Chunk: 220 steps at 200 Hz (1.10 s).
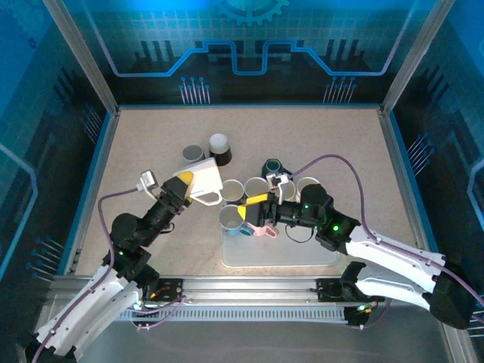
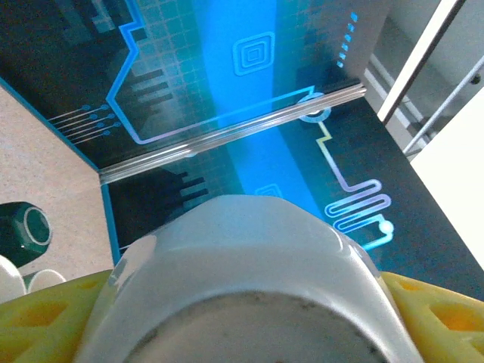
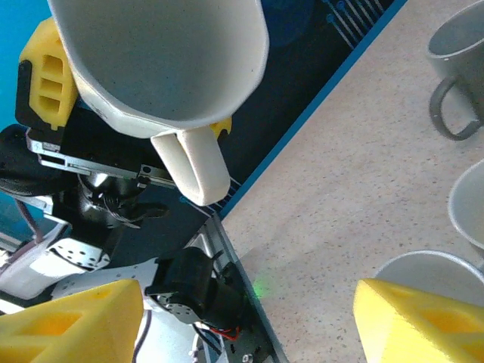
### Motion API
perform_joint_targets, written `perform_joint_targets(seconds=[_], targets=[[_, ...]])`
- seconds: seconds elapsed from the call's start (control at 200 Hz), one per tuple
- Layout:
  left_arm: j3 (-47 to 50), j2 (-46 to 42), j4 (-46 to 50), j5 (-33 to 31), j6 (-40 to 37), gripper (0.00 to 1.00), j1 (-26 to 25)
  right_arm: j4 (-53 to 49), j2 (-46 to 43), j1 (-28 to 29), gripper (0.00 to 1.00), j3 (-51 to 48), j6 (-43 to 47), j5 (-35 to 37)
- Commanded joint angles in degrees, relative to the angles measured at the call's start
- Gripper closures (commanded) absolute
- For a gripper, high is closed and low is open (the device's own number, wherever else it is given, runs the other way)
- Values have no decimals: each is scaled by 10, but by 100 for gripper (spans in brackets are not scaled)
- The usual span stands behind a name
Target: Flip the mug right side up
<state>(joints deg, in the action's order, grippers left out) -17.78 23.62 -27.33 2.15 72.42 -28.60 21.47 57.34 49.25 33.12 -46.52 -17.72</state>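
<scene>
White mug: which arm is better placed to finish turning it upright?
Right. The left gripper grips the white mug, raised and tilted. The right gripper is open and empty by the tray.

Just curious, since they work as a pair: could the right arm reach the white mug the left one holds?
Probably yes. The right gripper stands open, facing the white mug, whose handle points toward it; nothing lies between them.

White mug (image 3: 151, 60) beyond wide-spread right claw (image 3: 246, 306)
</scene>
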Motion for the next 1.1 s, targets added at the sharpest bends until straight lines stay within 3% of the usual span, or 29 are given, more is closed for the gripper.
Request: perform_joint_targets(seconds=[0.0,0.235,0.54,0.71,0.905,1.095], targets=[[6,-10,-78,-12,28,52,4,99,30,6,24,-3,-23,-52],[-1,-9,-68,3,32,52,4,223,106,11,23,-3,-74,-92],[13,-10,-50,27,44,51,4,250,169,16,24,30,-68,-101],[12,-10,-29,41,42,51,3,373,226,15,30,34,-131,-115],[17,-10,-9,48,46,51,2,463,300,16,46,59,-194,-140],[14,-12,9,59,38,49,0,472,314,16,77,61,-200,-133]])
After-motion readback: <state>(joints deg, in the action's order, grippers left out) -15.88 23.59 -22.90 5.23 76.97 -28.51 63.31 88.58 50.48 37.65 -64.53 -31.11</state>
